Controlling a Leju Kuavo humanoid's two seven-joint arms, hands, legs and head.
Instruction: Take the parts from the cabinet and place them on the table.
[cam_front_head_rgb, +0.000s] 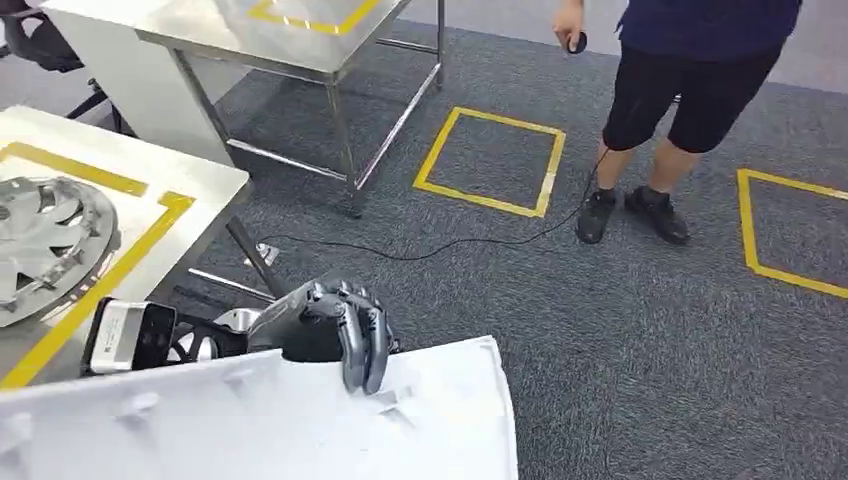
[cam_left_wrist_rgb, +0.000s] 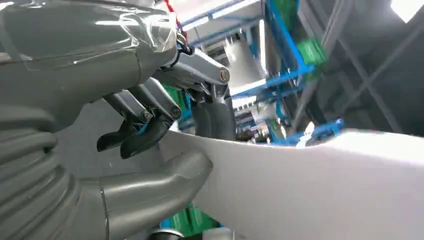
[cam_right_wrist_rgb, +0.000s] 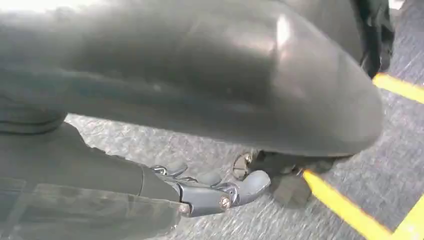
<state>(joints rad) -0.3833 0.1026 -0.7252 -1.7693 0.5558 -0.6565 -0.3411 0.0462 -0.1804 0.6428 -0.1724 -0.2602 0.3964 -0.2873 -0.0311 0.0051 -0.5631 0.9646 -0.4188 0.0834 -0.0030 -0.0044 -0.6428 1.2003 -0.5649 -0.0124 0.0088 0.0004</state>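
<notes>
1. Your left hand is gripping the white panel by its top edge, fingers hooked over it, thumb underneath.
2. It's carried, not yet on the table, where a hubcap already sits.
3. Your right hand is open and empty; it hangs over the carpet.
</notes>
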